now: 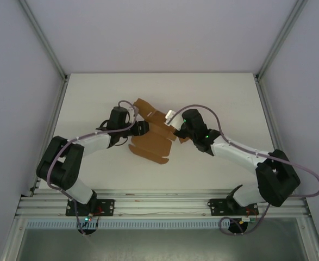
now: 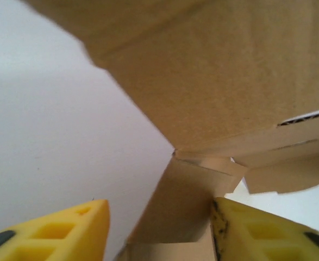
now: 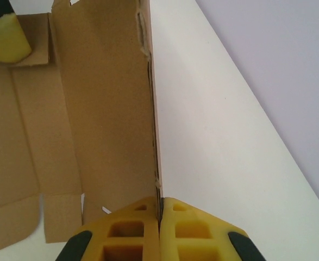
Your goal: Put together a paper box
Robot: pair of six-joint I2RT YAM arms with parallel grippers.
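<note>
Partly folded paper box [image 1: 151, 138] blocks mid-table [image 1: 219, 95]; far side free

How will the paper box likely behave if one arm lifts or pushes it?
Probably light: the right gripper holds one panel of the paper box upright by an edge pinch alone. Likely floppy at the creases, as flaps stand at different angles, though each panel looks flat and stiff. A push may fold it rather than slide it.
</note>
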